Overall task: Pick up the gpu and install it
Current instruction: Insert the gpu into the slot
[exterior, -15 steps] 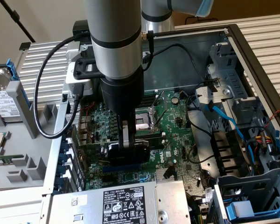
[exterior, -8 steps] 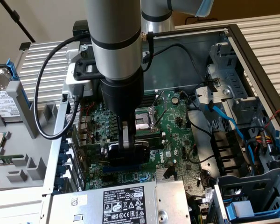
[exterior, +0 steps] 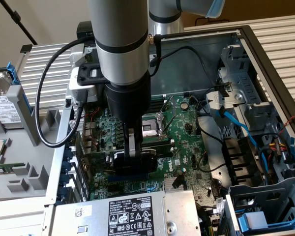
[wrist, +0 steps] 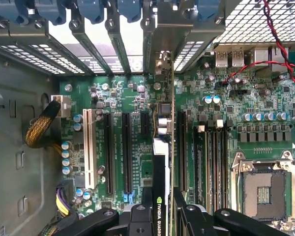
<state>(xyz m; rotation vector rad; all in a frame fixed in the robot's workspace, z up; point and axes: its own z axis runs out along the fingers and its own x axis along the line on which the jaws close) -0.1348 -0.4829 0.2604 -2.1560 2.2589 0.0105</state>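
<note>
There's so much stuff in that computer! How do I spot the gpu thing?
Look inside the open computer case at the big green motherboard. Near its middle, the gripper pinches a small card standing on edge over the long black slots: that is the gpu. Only it has a black cover with an NVIDIA label.

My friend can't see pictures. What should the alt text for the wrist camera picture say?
The gripper clamps the gpu edge-on over the green motherboard. Long black slots run alongside the card, and an empty processor socket sits further off to one side.
</note>
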